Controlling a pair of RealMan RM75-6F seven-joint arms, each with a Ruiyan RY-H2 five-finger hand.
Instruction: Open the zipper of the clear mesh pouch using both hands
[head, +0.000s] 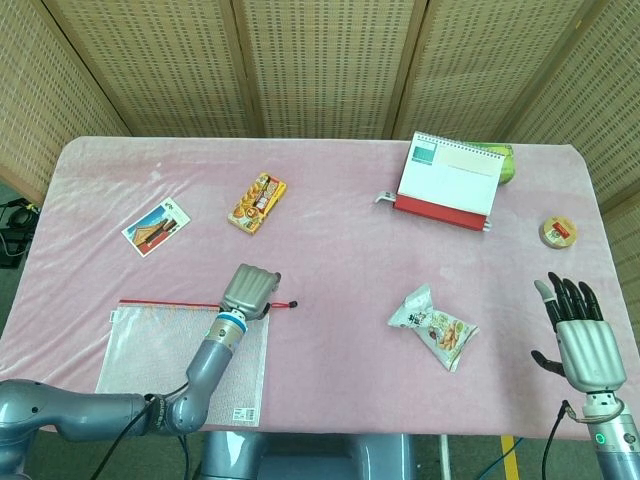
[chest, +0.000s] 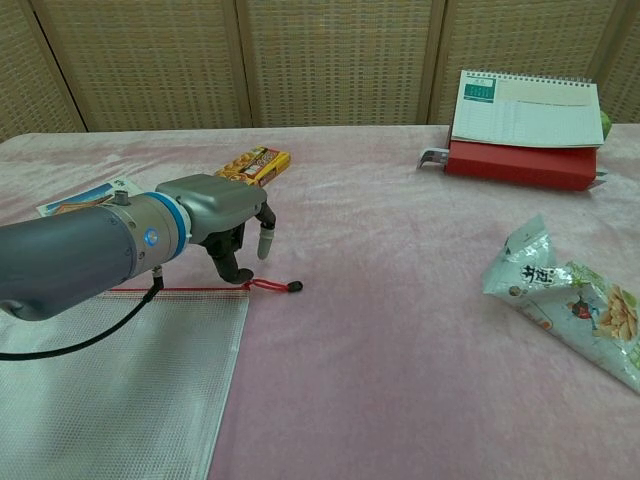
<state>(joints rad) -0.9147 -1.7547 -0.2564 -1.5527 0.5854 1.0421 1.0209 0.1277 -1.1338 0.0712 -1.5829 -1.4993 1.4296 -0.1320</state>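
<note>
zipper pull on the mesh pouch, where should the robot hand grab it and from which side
Pinch the red cord just behind its black end bead. It lies flat on the cloth, trailing right past the pouch corner, so come from above. The left robot hand hovers there, fingers curled down.

The left hand (chest: 222, 215) has a silver-grey shell, black finger parts, and a blue ring behind it. The right hand (head: 583, 342) looks the same, with black fingers.
</note>
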